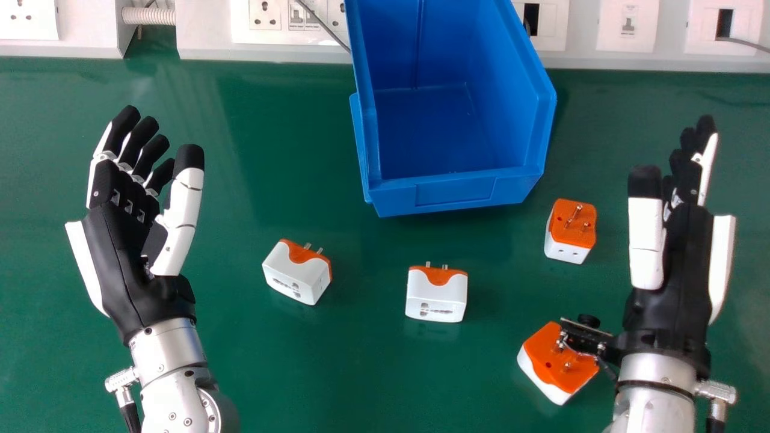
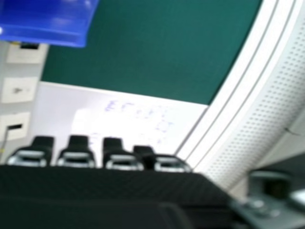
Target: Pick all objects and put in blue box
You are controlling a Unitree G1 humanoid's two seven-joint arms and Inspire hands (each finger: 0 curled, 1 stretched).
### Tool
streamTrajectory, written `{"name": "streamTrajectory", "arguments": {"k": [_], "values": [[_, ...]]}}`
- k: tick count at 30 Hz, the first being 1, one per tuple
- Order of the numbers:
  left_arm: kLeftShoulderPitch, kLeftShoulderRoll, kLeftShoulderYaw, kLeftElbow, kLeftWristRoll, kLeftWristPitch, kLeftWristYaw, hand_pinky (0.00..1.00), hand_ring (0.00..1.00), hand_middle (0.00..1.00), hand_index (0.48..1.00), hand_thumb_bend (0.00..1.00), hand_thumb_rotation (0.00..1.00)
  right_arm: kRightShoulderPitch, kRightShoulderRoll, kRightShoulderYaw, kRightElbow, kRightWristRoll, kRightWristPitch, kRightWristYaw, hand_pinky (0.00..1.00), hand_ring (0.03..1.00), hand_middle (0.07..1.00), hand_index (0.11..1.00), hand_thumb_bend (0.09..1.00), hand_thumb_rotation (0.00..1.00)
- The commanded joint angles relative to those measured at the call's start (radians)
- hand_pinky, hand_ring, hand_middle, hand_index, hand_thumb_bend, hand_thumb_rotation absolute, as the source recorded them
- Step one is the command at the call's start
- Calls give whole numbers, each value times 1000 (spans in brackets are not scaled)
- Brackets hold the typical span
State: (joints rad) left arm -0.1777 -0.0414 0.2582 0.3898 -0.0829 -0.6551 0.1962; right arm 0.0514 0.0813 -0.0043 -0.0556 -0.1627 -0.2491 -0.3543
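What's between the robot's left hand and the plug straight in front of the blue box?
Another orange and white plug lies between the left hand and that plug, on the green table, in the head view.

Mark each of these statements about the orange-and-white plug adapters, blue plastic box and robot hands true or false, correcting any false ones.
1. Four orange-and-white plug adapters lie outside the open blue plastic box. True.
2. One hand grips an adapter. False: the black-and-white left hand and right hand are both open, holding nothing.
3. The adapters rest on a green tabletop. True.
4. Every adapter lies right of the box. False: one lies left of it.
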Motion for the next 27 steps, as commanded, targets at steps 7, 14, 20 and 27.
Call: {"name": "streamTrajectory", "arguments": {"k": [7, 14, 20, 27], "values": [[2, 2, -7, -21, 13, -6, 1, 769, 804, 811, 804, 681, 380, -1, 19, 0, -25, -8, -12, -9, 1000, 1000, 1000, 1000, 861, 1000], [-1, 6, -6, -14, 13, -12, -2, 775, 808, 812, 804, 681, 380, -2, 18, -1, -21, -6, -17, -8, 1000, 1000, 1000, 1000, 863, 1000], [-1, 4, -6, -15, 14, -11, 0, 776, 810, 812, 804, 678, 378, -2, 18, -1, -20, -5, -18, -8, 1000, 1000, 1000, 1000, 864, 1000], [-1, 6, -5, -13, 10, -15, -5, 776, 811, 812, 804, 678, 377, -2, 19, -1, -19, -6, -19, -9, 1000, 1000, 1000, 1000, 863, 1000]]}}
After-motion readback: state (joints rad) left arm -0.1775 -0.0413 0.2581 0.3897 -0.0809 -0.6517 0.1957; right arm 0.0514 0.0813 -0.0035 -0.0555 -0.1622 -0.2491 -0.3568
